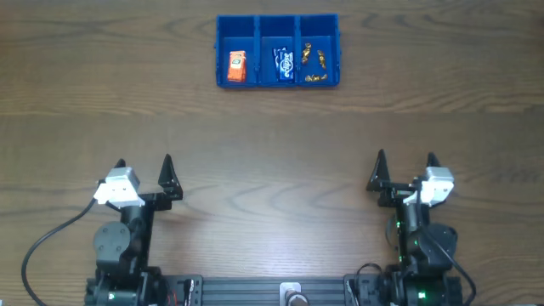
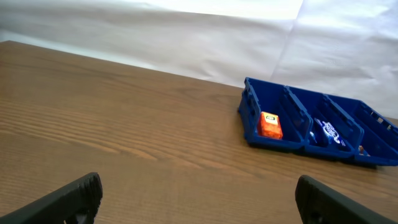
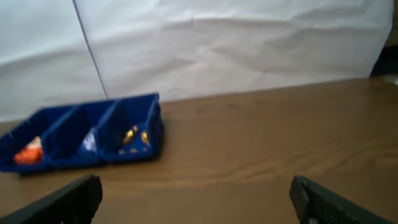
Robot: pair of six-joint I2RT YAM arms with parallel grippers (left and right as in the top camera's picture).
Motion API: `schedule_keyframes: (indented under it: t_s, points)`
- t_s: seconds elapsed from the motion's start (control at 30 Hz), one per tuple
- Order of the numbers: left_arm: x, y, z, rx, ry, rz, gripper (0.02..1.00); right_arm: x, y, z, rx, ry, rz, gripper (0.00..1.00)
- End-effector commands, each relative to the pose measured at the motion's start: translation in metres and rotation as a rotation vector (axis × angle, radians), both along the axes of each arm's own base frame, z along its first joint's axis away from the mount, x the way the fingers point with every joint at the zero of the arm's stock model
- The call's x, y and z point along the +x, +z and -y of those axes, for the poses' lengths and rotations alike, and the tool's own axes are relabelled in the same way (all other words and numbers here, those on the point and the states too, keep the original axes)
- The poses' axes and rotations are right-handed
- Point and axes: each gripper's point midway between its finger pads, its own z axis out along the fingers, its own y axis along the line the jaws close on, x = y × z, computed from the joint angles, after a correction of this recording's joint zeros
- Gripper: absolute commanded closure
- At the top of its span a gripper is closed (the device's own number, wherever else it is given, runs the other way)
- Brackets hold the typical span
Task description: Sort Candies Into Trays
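From above, the blue tray (image 1: 277, 21) sits at the far middle of the table (image 1: 272, 127), with three compartments side by side. The orange candy (image 1: 237, 66) lies in the left compartment, the blue candy (image 1: 283, 63) in the middle one, and the gold candies (image 1: 314, 61) in the right one. Each kind has its own compartment, and every candy in view is inside the tray. The left gripper (image 1: 143, 168) is at the near left and the right gripper (image 1: 405, 166) at the near right. Both are close to their bases and well apart from the tray. Each has its fingers spread wide with nothing between them.

In the left wrist view, the left gripper (image 2: 198, 180) is released and empty, with table wood between its fingers. The tray (image 2: 250, 118) stands far off to the right, the orange candy (image 2: 270, 124) in its nearest compartment and the blue candy (image 2: 326, 132) in the next.

In the right wrist view, the right gripper (image 3: 193, 183) is likewise released and holds nothing. The tray (image 3: 157, 127) stands far off to the left, the gold candies (image 3: 133, 135) in the compartment closest to this arm.

I judge the sorting finished: the candies are grouped by kind, neither gripper carries one, and both arms sit in what looks like a rest pose.
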Motion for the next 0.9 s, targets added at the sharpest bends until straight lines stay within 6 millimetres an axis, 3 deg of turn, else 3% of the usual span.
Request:
schedule_keyframes:
  t_s: [0.03, 0.9]
  points:
    - [-0.0005, -0.0186, -0.0051, 0.024, 0.024, -0.052, 0.023, 0.0003, -0.0073, -0.0048, -0.121, 0.039, -0.014, 0.003]
    - [-0.0005, -0.0186, -0.0051, 0.024, 0.024, -0.052, 0.020, 0.0002, -0.0075, -0.0043, -0.148, 0.039, -0.016, 0.003]
